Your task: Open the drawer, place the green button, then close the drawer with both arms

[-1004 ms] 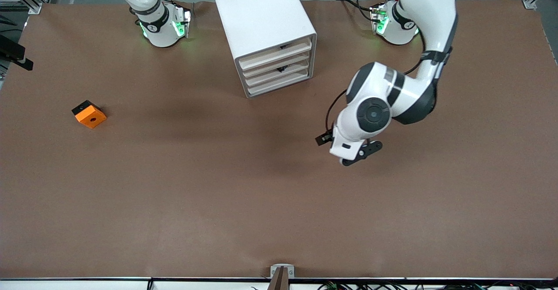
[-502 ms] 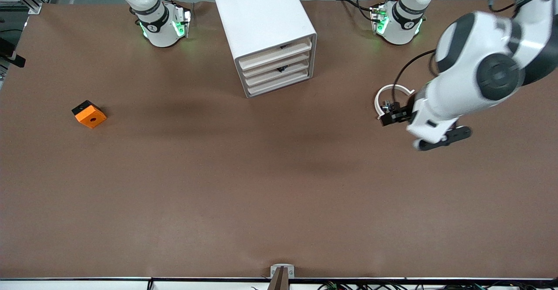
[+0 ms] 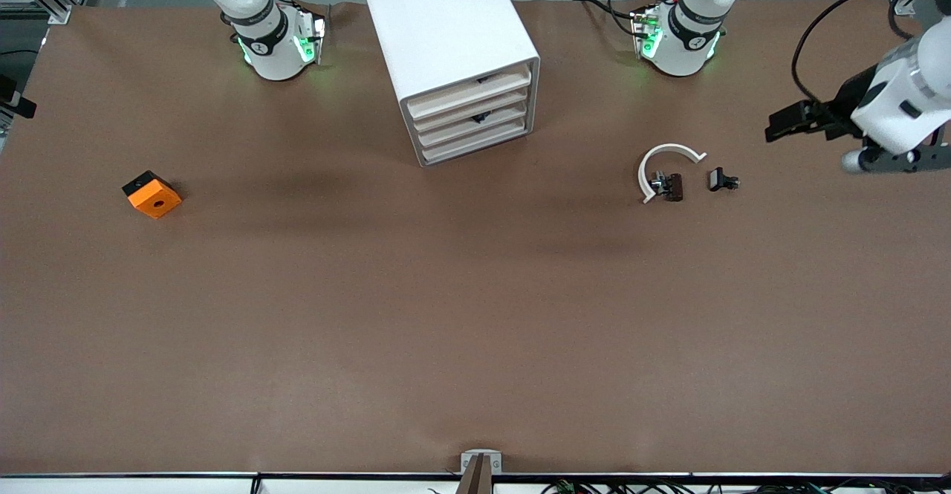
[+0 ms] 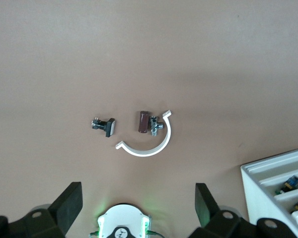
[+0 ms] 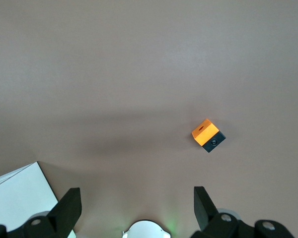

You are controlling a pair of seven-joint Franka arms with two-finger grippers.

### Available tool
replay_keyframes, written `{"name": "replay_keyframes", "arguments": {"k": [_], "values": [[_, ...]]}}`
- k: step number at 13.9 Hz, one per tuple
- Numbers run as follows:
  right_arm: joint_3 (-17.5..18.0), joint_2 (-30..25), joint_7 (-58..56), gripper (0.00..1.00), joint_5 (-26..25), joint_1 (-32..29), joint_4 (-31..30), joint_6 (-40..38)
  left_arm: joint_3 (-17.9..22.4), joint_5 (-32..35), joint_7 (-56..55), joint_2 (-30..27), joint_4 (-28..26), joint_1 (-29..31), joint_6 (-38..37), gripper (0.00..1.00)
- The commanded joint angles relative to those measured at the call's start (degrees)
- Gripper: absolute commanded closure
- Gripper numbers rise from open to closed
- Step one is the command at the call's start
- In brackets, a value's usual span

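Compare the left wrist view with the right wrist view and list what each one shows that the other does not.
Only the left wrist view shows the white curved arc, the two small dark clip pieces beside it, and open-fronted drawers of the cabinet with small parts inside.

Only the right wrist view shows the orange cube on its black base.

Both show brown table, a corner of the white cabinet, and that arm's own open gripper: left gripper, right gripper.
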Motion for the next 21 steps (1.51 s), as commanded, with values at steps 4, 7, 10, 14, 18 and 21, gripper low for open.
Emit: {"name": "replay_keyframes", "arguments": {"k": [4, 7, 10, 14, 18, 21], "values": [[-6.41, -1.6, -0.18, 0.0, 0.02, 6.76, -1.43, 0.64, 0.24, 2.64, 4.95, -2.5, -1.29, 2.54, 9.18, 0.0], [-7.23, -1.52, -0.18, 0.0, 0.1, 6.96, -1.43, 0.47, 0.07, 2.64, 4.42, 4.1, 8.12, 2.45, 8.22, 0.0], [-6.79, -1.6, 0.43, 0.0, 0.19, 7.75, -1.35, 0.47, -0.2, 2.64, 4.42, 4.73, 9.11, 2.45, 8.13, 0.0], [-6.79, -1.69, -0.7, 0.0, -1.82, 8.63, -1.26, 0.73, -0.2, 2.73, 4.33, 5.34, 9.29, 1.92, 8.13, 0.0], [-6.88, -1.69, -3.08, 0.0, -2.36, 8.55, -1.26, 0.82, -0.2, 2.81, 4.51, 5.61, 10.96, 2.01, 7.69, 0.0], [-6.88, -1.69, -3.08, 0.0, -2.44, 8.55, -1.26, 0.82, -0.28, 4.29, 4.51, 5.61, 11.13, 1.84, 7.34, 0.0]]}}
